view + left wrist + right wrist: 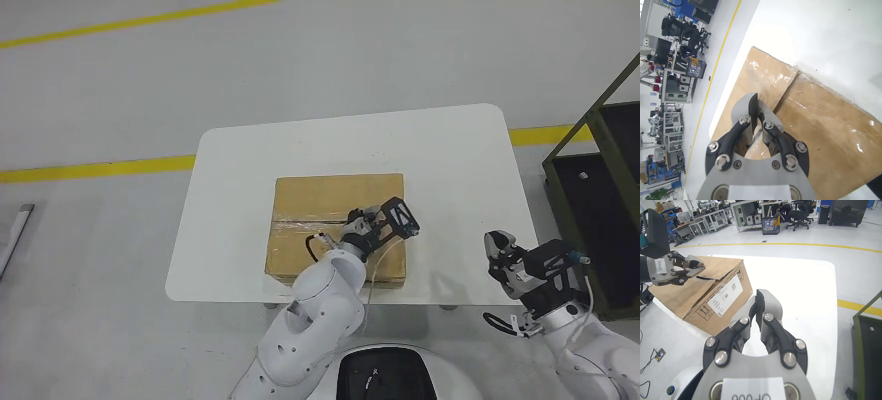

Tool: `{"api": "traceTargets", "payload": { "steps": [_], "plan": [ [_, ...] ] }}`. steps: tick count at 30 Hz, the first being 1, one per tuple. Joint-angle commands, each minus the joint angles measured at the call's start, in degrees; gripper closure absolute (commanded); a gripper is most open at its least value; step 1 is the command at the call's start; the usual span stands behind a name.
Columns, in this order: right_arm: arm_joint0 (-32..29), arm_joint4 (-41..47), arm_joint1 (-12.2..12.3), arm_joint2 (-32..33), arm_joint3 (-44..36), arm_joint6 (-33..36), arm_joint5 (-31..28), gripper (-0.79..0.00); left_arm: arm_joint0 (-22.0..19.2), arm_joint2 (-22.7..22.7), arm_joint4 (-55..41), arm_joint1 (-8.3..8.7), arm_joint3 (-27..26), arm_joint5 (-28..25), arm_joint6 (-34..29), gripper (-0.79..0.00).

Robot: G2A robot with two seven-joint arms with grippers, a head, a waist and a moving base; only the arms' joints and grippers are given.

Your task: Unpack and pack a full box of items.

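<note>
A: So, where is the box at this moment?

B: It lies flat near the middle of the white table, a little toward the robot's side. Its top flaps are down, and the seam between them is open toward the right arm, with clear tape on the flaps beside it. I think nothing is unpacked yet.

A: And the two hands?

B: The left gripper is over the top of the box, at the end of the seam toward the right arm. Its fingers are together. In the right wrist view the tips are over the far flap, beside the gap. One cannot tell if some tape is pinched between them.

A: And the other one?

B: The right gripper hangs over the table's near corner, well apart from the box. Its fingers are pressed together on nothing.

A: What should the robot be careful about in this step?

B: Most likely the step is opening the seam. The closed tip should follow the gap between the flaps at a low angle, so it parts the tape and does not dig down into what is packed below. The box may slide or lift, so the free gripper could press on it. Pulling up quickly could also tear the cardboard.
</note>
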Motion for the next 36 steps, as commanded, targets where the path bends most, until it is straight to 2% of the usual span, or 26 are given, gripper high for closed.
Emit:
{"api": "traceTargets", "payload": {
  "steps": [1,9,16,18,20,25,30,36],
  "plan": [
    [0.1,0.2,0.0,-0.1,0.1,0.0,0.0,0.0,0.8,-1.5,-0.8,0.11,-1.6,0.5,-0.2,0.0],
    [1.4,2.9,0.1,0.0,0.4,0.5,-1.8,0.0,4.2,-10.4,-2.9,1.08,-10.4,1.1,0.6,0.0],
    [2.6,2.4,0.1,-1.2,0.7,1.4,-2.3,0.0,7.2,-21.5,-1.3,2.44,-15.8,-0.4,1.0,0.0],
    [3.0,2.0,0.1,-1.6,0.9,1.5,-2.5,0.0,7.5,-24.9,-0.9,2.87,-15.8,-1.7,2.1,0.0],
    [3.2,1.6,0.2,-1.9,1.1,1.6,-2.7,0.0,7.2,-29.1,-0.5,3.23,-15.0,-1.0,2.5,0.0],
    [3.4,1.3,0.2,-2.3,1.8,1.4,-2.8,0.0,6.3,-36.3,-2.7,3.82,-12.9,-0.6,3.4,0.0],
    [3.5,1.3,0.2,-2.3,1.9,1.6,-2.7,0.0,5.4,-40.9,-0.8,4.44,-10.5,0.6,4.5,0.0],
    [3.1,1.1,0.3,-1.9,2.4,1.5,-2.3,0.0,4.5,-43.8,0.5,4.94,-7.7,1.8,4.9,0.0]
  ]
}}
